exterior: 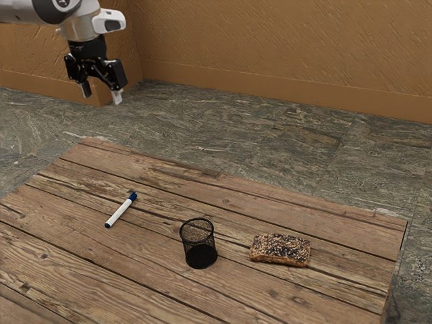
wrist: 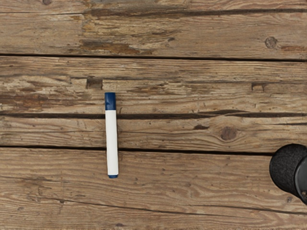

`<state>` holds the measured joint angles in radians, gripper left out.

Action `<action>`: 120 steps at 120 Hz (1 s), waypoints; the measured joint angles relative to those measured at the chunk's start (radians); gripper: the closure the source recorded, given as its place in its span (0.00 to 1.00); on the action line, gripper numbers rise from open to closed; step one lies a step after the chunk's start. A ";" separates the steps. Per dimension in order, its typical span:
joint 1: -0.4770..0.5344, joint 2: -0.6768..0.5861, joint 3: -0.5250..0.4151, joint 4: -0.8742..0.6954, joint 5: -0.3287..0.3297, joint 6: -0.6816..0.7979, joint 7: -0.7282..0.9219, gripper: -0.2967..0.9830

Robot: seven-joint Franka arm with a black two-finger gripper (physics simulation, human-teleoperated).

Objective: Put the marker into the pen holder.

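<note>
Textured orange-brown walls (exterior: 283,40) with a smooth baseboard (exterior: 270,86) rise beyond a grey stone floor (exterior: 270,135) and weathered plank table (exterior: 81,256)

A robot arm (exterior: 81,27) wears pale grey and white casing, its dark round cap (exterior: 59,3) bearing a small white marking. A rounded white block (exterior: 108,19) carries a dark patch; the two-fingered gripper (exterior: 101,96) is black and angular, with a pale grey tip.

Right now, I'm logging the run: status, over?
Gripper open, empty, raised. Marker lying on table, outside pen holder. Bread beyond holder, not between them.
</note>
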<state>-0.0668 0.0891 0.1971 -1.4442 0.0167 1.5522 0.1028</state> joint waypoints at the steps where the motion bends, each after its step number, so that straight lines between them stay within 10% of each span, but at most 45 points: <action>1: 0.000 0.000 0.000 0.000 0.000 -0.001 0.001 0.23; 44: -0.001 0.025 -0.004 -0.036 -0.004 0.019 0.018 0.23; 71: -0.001 -0.004 -0.001 -0.416 -0.004 0.285 0.019 0.23; 120: 0.000 0.127 0.087 -0.569 -0.009 0.605 0.050 0.23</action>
<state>-0.0663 0.2164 0.2837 -2.0134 0.0079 2.1575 0.1525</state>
